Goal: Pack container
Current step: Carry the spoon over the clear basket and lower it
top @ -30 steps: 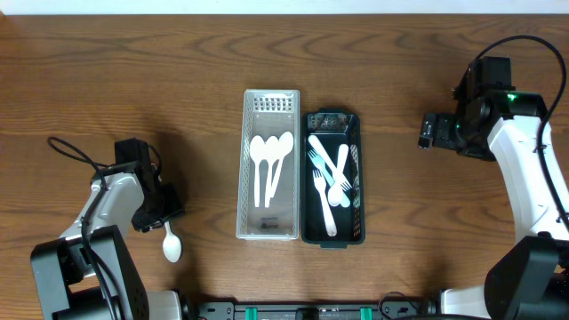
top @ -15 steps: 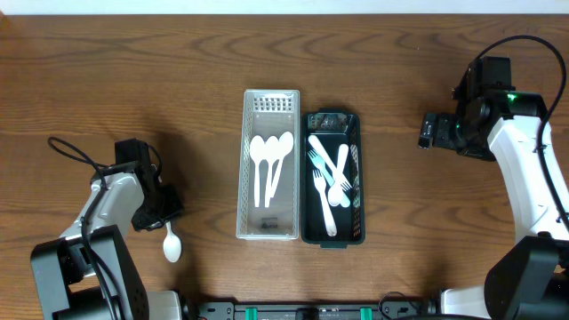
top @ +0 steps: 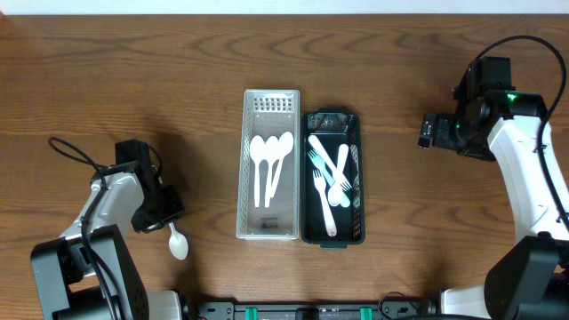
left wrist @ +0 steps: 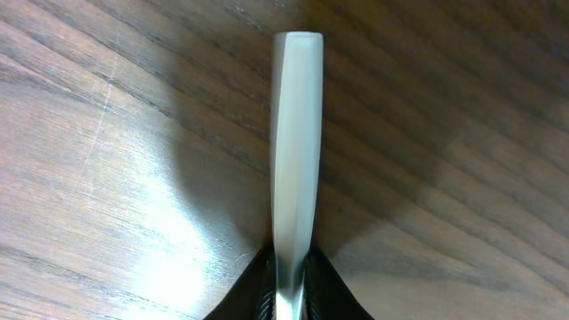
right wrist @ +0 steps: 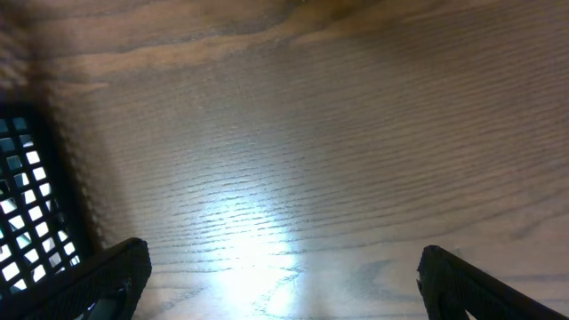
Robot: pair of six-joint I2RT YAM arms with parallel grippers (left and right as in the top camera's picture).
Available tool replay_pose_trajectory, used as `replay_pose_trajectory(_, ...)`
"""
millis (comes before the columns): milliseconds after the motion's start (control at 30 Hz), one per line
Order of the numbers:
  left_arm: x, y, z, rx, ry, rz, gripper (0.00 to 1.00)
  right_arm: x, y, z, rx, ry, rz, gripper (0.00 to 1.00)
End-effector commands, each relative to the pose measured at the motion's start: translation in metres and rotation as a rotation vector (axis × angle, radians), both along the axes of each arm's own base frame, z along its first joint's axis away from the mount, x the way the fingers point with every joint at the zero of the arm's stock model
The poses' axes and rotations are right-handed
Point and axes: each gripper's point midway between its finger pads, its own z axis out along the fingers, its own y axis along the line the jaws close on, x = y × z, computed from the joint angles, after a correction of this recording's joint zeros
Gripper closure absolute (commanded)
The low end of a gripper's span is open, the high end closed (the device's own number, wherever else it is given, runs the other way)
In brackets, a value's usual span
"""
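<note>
A white plastic spoon (top: 178,243) lies at the front left; my left gripper (top: 164,216) is shut on its handle (left wrist: 295,151), low over the table. A clear basket (top: 269,105) holds three white spoons (top: 269,160). A dark green basket (top: 333,119) beside it holds several white forks (top: 331,182). My right gripper (top: 428,132) is open and empty over bare wood to the right of the green basket, whose mesh wall (right wrist: 31,213) shows in the right wrist view.
The two baskets stand side by side in the middle of the wooden table (top: 133,80). A black cable (top: 76,151) loops beside the left arm.
The spoon's bowl has swung slightly to the right at the front left, held by my left gripper. The right arm has not moved.
</note>
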Motion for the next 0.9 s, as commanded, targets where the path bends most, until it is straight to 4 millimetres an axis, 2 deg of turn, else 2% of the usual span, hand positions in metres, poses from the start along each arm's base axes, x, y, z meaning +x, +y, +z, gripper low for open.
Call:
replay_pose_trajectory(0,-0.024,-0.002,-0.016,-0.008,0.100,-0.004,0.87,0.000,0.000,-0.003,0.000,0.007,0.016,0.01)
replay_pose_trajectory(233,-0.025,0.003,-0.016,0.016,0.105,-0.028,0.88,0.000,0.000,-0.003,0.000,0.007,0.016,0.01)
replay_pose_trajectory(333,-0.024,0.003,-0.016,0.017,0.101,-0.027,0.93,0.000,0.000,-0.003,0.000,0.008,0.016,0.01)
replay_pose_trajectory(500,-0.009,0.005,-0.003,0.022,0.067,-0.027,0.94,0.000,0.000,-0.003,0.000,0.007,0.016,0.01)
replay_pose_trajectory(633,0.015,0.009,0.034,0.032,0.009,-0.033,0.94,0.000,0.000,-0.003,0.000,0.007,0.016,0.01)
replay_pose_trajectory(767,0.045,0.003,0.095,0.055,-0.091,-0.078,0.94,0.000,0.000,-0.003,0.000,0.006,0.016,0.01)
replay_pose_trajectory(867,0.065,-0.015,0.145,0.069,-0.187,-0.149,0.94,0.000,0.000,-0.003,0.000,0.006,0.016,0.01)
